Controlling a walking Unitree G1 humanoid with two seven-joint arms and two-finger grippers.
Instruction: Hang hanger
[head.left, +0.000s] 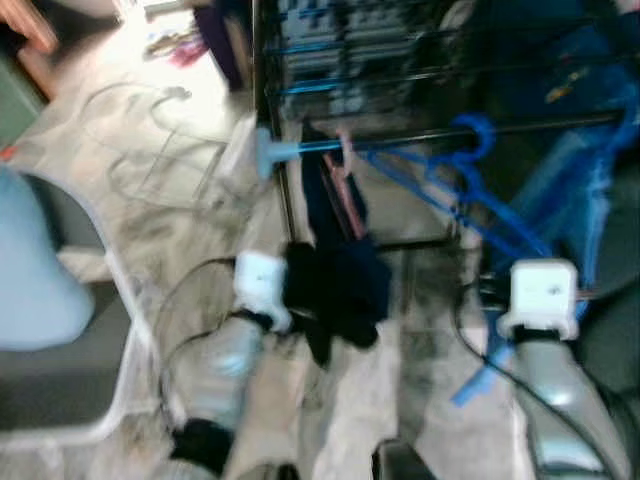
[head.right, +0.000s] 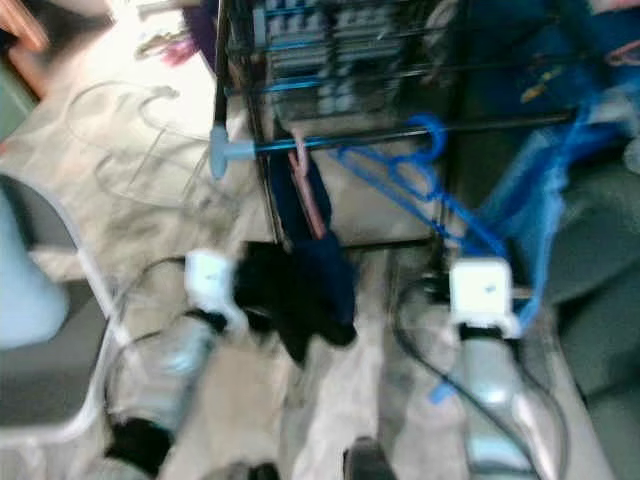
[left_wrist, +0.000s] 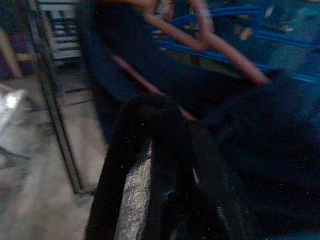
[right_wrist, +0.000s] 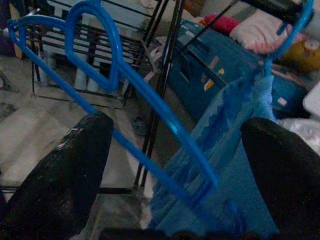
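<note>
A black metal clothes rack (head.left: 420, 75) stands on a pale floor (head.left: 150, 230), seen blurred from the head camera. A blue hanger (head.left: 470, 185) has its hook over the rack's horizontal rail (head.left: 520, 128), its body slanting down toward the right arm. Beside it on the same rail hangs a pink hanger (head.left: 345, 175) carrying a dark navy garment (head.left: 340, 270).

The left tool (head.left: 305, 290) reaches into that dark garment. From the head views its fingers merge with the cloth. The left wrist view shows them close up (left_wrist: 150, 170), lying close together against the navy fabric, though whether they pinch it cannot be told.

The right tool (right_wrist: 175, 165) sits below the blue hanger. The right wrist view shows its two black fingers (right_wrist: 70, 170) spread wide, with the hanger's lower corner between them and light blue cloth (right_wrist: 235, 150) draped just behind. A blue suitcase (right_wrist: 225, 65) lies beyond the rack. A white-rimmed chair (head.left: 90, 330) stands at the robot's left.
</note>
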